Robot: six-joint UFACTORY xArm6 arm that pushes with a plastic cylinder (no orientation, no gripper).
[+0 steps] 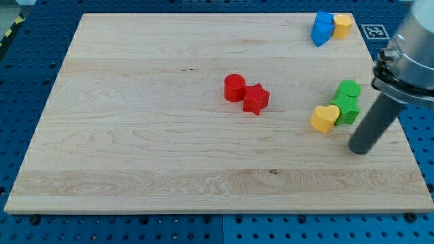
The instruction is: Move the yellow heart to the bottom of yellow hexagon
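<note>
The tip [360, 148] rests on the board [135, 135] just right of the yellow heart [325, 118], which touches a green block [347, 102]. Red cylinder [234, 88] and red star [255, 99] touch mid-board. At the top right, the yellow hexagon [343, 26] touches the blue block [322, 28].

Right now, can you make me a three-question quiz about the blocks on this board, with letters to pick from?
1. Where is the yellow hexagon?
A. the view's top right
B. the view's bottom left
C. the middle

2. How many red blocks are there?
A. one
B. two
C. four

3. What is my tip touching?
A. the yellow heart
B. a red block
C. no block

Answers: 1 A, it sits by the blue blocks there. 2 B, red cylinder and red star. 3 C, board shows between it and the heart.
</note>
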